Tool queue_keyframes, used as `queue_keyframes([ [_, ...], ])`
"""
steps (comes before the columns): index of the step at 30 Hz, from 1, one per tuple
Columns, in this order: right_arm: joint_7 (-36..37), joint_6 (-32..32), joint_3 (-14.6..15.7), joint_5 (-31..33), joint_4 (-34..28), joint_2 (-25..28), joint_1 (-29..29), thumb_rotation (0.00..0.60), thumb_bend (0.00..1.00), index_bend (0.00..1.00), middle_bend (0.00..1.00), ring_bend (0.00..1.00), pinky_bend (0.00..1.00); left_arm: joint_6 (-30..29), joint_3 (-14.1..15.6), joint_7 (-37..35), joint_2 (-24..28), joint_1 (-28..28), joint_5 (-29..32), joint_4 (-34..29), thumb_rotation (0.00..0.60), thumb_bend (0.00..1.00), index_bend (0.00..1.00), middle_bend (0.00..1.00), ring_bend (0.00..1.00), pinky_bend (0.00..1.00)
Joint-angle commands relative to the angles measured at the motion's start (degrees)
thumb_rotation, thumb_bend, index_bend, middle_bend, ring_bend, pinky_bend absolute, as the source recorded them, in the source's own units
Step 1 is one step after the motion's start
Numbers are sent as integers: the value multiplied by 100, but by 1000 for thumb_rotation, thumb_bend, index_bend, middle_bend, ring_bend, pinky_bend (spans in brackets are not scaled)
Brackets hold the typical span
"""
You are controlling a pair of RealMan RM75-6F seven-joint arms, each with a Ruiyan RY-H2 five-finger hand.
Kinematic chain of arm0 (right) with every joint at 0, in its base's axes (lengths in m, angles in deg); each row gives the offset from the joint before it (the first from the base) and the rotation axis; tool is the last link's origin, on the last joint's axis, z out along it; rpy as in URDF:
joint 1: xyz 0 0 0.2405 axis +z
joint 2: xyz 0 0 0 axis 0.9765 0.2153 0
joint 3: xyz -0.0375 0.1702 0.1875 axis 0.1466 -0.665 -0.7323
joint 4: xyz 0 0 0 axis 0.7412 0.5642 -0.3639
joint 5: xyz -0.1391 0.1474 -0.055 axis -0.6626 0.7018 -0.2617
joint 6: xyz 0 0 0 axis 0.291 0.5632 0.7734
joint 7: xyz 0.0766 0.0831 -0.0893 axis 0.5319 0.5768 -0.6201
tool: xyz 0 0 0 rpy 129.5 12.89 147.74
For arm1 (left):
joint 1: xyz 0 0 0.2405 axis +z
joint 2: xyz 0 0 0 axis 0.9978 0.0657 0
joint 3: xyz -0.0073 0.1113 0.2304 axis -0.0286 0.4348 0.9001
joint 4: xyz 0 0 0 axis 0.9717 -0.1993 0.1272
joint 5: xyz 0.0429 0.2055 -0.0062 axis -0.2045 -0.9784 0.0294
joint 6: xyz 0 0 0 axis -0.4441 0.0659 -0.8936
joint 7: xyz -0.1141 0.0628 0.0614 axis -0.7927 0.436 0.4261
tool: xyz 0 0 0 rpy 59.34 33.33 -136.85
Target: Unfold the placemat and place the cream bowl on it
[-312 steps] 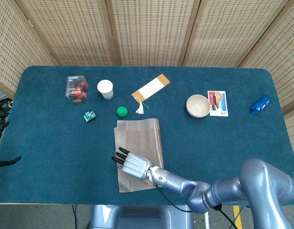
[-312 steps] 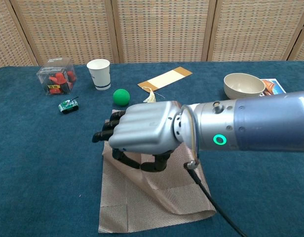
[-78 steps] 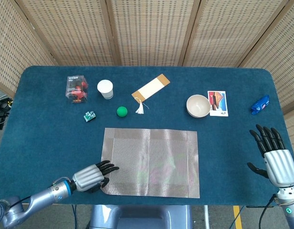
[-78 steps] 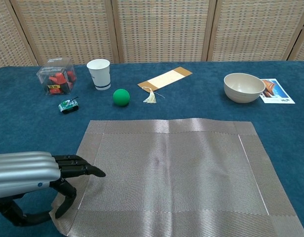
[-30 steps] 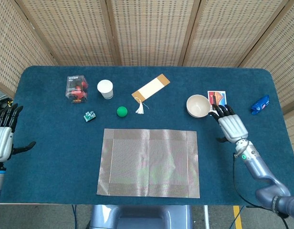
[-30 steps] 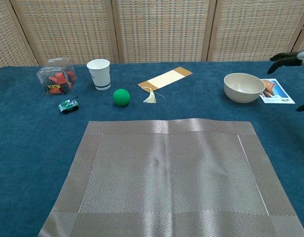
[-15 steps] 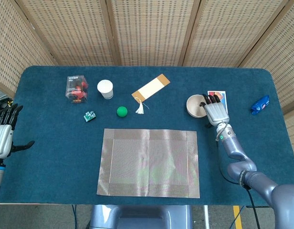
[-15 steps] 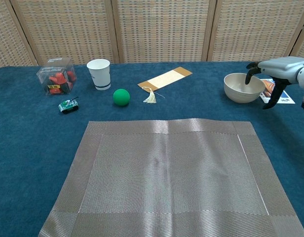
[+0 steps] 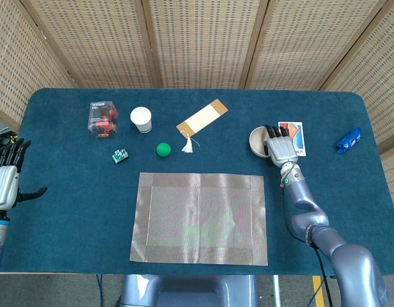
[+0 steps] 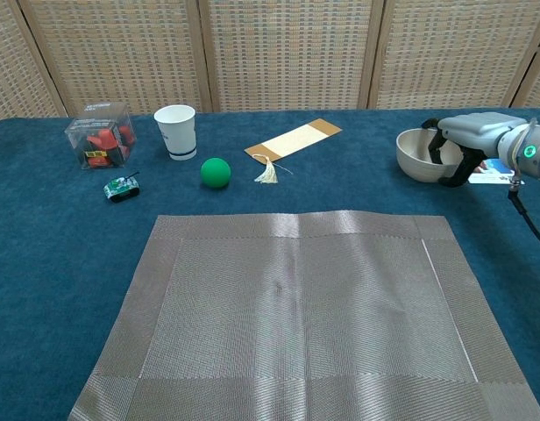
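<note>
The grey woven placemat (image 9: 200, 217) lies unfolded and flat at the table's near middle, and fills the lower chest view (image 10: 296, 307). The cream bowl (image 9: 257, 139) stands on the blue cloth at the right, behind the mat's far right corner. My right hand (image 9: 280, 149) is over the bowl's right side. In the chest view this hand (image 10: 470, 133) has its fingers (image 10: 440, 146) hooked inside the bowl (image 10: 415, 156) and its thumb against the outer wall, gripping the rim. My left hand (image 9: 4, 183) hangs off the table's left edge, fingers spread, holding nothing.
Along the back stand a clear box of red pieces (image 9: 102, 118), a white cup (image 9: 141, 119), a green ball (image 9: 163, 149), a small green toy (image 9: 120, 155) and a tasselled bookmark (image 9: 202, 118). A picture card (image 9: 295, 137) lies right of the bowl, with a blue packet (image 9: 348, 140) further right.
My right hand slid left from beside the bowl onto its rim and its fingers closed over it. Before that, the placemat went from folded to flat.
</note>
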Motion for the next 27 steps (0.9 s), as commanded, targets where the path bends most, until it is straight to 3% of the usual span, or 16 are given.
queue_keyframes([
  [1, 341, 230, 68, -167, 182, -103, 6, 600, 545, 711, 0, 0, 0, 14, -20, 31, -31, 5, 5, 33, 600, 0, 0, 0, 0, 0],
  [10, 1001, 1077, 397, -721, 214, -17, -115, 600, 538, 717, 6, 0, 0, 41, -65, -39, -18, 51, -81, 6, 600, 0, 0, 0, 0, 0],
  [15, 1121, 1833, 686, -1195, -459, 401, -232, 600, 537, 716, 8, 0, 0, 56, -74, -160, 35, 91, -198, -40, 600, 0, 0, 0, 0, 0],
  [20, 681, 2517, 1106, -1854, -2069, 1205, -327, 600, 537, 715, 10, 0, 0, 101, -82, -310, 89, 132, -291, -74, 600, 0, 0, 0, 0, 0],
  [24, 27, 2461, 1349, -2151, -3568, 1885, -306, 600, 537, 715, 12, 0, 0, 171, -93, -401, 120, 141, -334, -89, 600, 0, 0, 0, 0, 0],
  [27, -427, 2324, 1475, -2328, -4315, 2136, -243, 600, 537, 715, 14, 0, 0, 215, -102, -444, 131, 137, -357, -99, 600, 0, 0, 0, 0, 0],
])
